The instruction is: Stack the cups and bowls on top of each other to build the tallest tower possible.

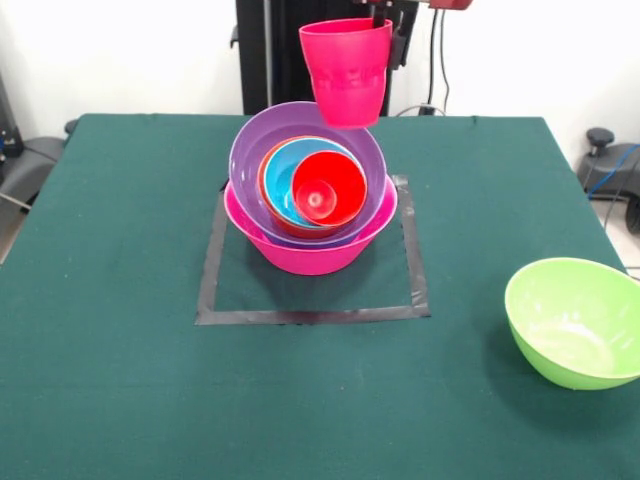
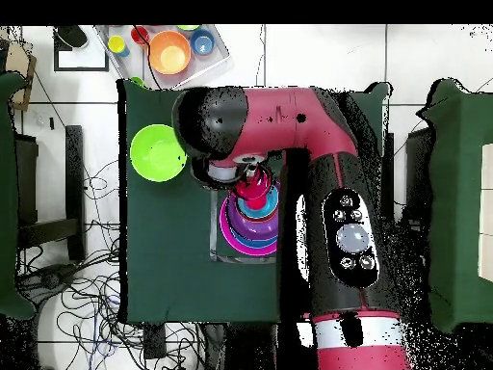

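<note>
Pink-red plastic hangs at the top centre of the front view: a cup (image 1: 346,70) held upright, mouth up, by the pincer (image 1: 385,28), which grips its rim on the right side (only the dark tips and a bit of red housing show at the top edge). Directly below and slightly left of it sits the tower (image 1: 310,200): the large pink bowl (image 1: 305,250) as base, the purple bowl (image 1: 262,155) nested in it, then an orange-red bowl, a blue bowl (image 1: 285,180), and a red cup (image 1: 328,188) tilted inside. The carried cup is clear of the pile, its base above the purple bowl's upper rim, its long axis vertical. The coming move seems to be a short descent toward the picture's lower left, onto the red cup; since that cup leans, the landing could slip.

The pile stands inside a grey tape square (image 1: 310,315) on the green worktop (image 1: 110,380). The lime green bowl (image 1: 578,320) rests well apart at the lower right, out of the path. In the overhead view the arm (image 2: 289,125) covers much of the pile, and a tray (image 2: 217,58) with more bowls sits at the upper left.
</note>
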{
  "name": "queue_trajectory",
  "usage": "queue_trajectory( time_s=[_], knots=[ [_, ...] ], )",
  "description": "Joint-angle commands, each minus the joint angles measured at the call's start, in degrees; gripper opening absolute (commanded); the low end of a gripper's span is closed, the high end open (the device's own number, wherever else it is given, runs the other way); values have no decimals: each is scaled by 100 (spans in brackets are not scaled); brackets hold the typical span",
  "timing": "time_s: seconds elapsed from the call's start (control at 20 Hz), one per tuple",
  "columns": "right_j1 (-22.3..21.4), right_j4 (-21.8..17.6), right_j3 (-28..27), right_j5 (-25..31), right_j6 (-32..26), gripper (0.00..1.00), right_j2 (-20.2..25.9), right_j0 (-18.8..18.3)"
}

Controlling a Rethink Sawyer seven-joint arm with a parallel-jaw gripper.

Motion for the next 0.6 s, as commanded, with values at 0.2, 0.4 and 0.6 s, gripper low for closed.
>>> queue_trajectory(
  time_s=[0.2,0.4,0.6],
  knots=[
    [667,-640,-41,-242,-596,0,-1,-86],
    [761,-731,-126,-290,-592,0,-31,-62],
    [764,-792,50,-531,-596,0,-23,-124]
  ],
)
